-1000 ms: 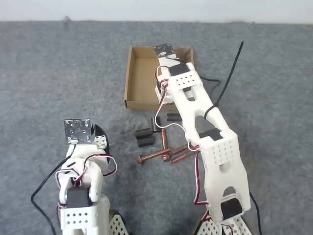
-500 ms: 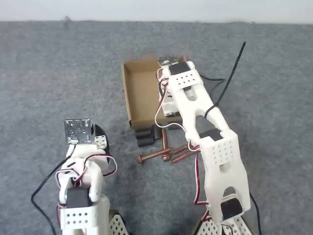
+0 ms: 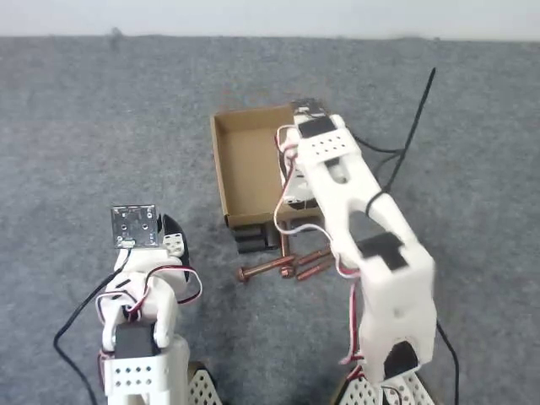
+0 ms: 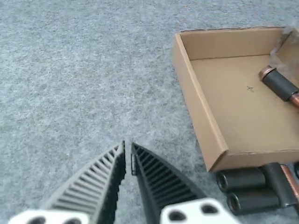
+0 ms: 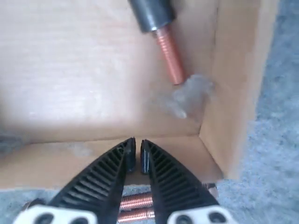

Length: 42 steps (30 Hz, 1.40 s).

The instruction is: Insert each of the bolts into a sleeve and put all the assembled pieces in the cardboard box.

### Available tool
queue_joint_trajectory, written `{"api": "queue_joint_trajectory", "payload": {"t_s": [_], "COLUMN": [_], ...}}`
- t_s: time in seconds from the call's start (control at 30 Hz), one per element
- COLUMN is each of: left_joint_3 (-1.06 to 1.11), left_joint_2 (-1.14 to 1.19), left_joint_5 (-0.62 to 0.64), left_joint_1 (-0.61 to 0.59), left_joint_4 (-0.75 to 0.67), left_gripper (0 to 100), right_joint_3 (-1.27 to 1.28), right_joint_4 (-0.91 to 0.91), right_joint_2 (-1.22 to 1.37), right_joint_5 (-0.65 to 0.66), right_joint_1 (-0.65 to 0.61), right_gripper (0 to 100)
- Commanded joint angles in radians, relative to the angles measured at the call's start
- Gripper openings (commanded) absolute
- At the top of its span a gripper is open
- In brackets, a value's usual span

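my right gripper point(image 5: 138, 149) hangs right over the near wall of the open brown cardboard box point(image 5: 238, 70), jaws pinched to a thin slit with nothing between them. in the box, flat on its floor, lies one assembled piece point(image 5: 156, 23): a copper threaded bolt pushed through a black cylindrical sleeve, its bare threaded end pointing into the corner on my right arm's side. in the high view my right arm stretches over that same side of the box and hides part of the floor.

outside, just beside the near wall, the loose black sleeves point(image 3: 253, 238) lie side by side on the grey carpeted table point(image 3: 110, 110). the loose copper bolts point(image 3: 270, 268) lie just past them, closer to my bases, some of them crossing.

my left gripper point(image 4: 127, 151) hovers over bare carpet, well apart from the box and to its left. its jaws are almost closed too, and they hold nothing.
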Motion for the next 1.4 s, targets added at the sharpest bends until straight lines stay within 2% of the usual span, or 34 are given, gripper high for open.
{"api": "queue_joint_trajectory", "payload": {"t_s": [0.0,0.17,0.33,0.5,0.73,0.87,1.03,1.37], "left_joint_3": [-0.008,-0.008,-0.008,-0.008,-0.008,-0.008,-0.008,-0.008], "left_joint_2": [0.017,0.017,0.017,0.017,0.017,0.017,0.017,0.017], "left_joint_5": [-0.008,-0.008,-0.008,-0.008,-0.009,-0.029,-0.150,-0.160], "left_joint_1": [-0.006,-0.006,-0.006,-0.006,-0.006,-0.008,-0.008,-0.008], "left_joint_4": [-0.025,-0.026,-0.025,-0.026,-0.026,-0.021,-0.020,-0.025], "left_gripper": [2,2,2,2,2,2,2,2], "right_joint_3": [0.184,0.298,0.305,0.341,0.540,0.608,0.640,0.632], "right_joint_4": [-0.128,-0.188,-0.097,-0.051,-0.189,-0.288,-0.371,-0.479], "right_joint_2": [-0.234,-0.374,-0.426,-0.444,-0.533,-0.535,-0.495,-0.407], "right_joint_5": [-0.009,0.021,0.302,0.448,0.669,0.801,0.908,1.022], "right_joint_1": [0.012,0.016,0.005,0.007,-0.081,-0.074,-0.065,-0.067], "right_gripper": [0.6,1.0,1.3,11.7,10.7,14.9,16.6,17.0]}}
